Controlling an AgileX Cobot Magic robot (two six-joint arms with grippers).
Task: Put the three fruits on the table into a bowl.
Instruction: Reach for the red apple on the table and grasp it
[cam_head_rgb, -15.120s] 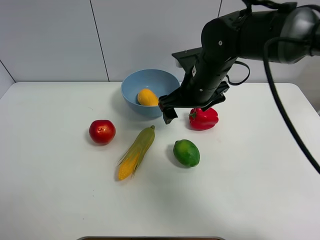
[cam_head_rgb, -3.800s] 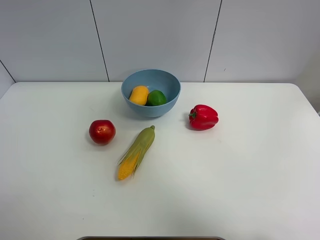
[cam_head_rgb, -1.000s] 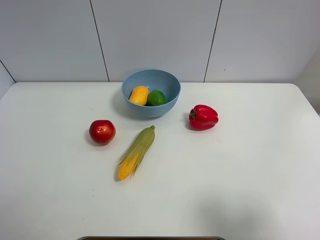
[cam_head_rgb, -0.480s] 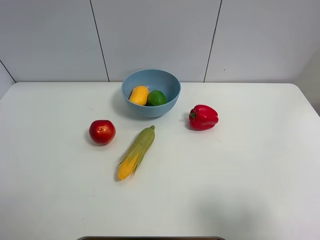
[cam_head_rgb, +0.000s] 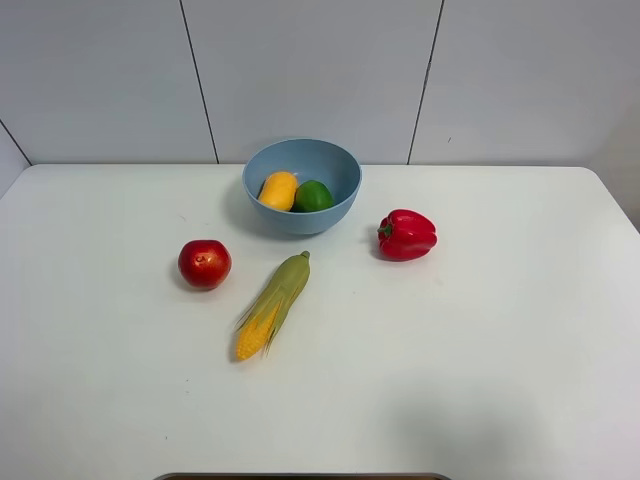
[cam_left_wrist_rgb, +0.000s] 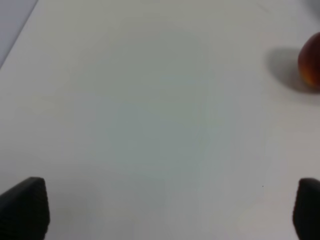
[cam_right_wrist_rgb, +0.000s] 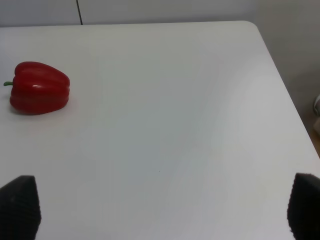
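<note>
Fruits status: two of three are in, one is left. Nearest, neither arm shows in the high view. The left gripper (cam_left_wrist_rgb: 160, 212) has its jaws spread wide and holds nothing, hanging over bare table (cam_head_rgb: 480, 380), with the apple (cam_left_wrist_rgb: 311, 67) cut off at the edge of its wrist view. The right gripper (cam_right_wrist_rgb: 160, 205) is also spread wide and empty, with only the bell pepper (cam_right_wrist_rgb: 39, 94) ahead of it. Next out is the corn cob (cam_head_rgb: 272, 306), lying slantwise mid-table in its green husk; not a target. Just past it on the left side sits the apple: round, red, glossy with a yellowish patch, resting on the table by itself, well apart from the bowl and clear of the corn. The pepper sits right of centre, near the bowl but not touching; it is not a fruit for this task. Farthest back is the bowl (cam_head_rgb: 300, 222), light blue and glossy, close to the back wall. Inside it the oblong orange-yellow fruit (cam_head_rgb: 278, 190) and the green lime (cam_head_rgb: 313, 195) lie side by side, touching. My read: only the apple pick-and-drop remains, likely a left-arm job.
</note>
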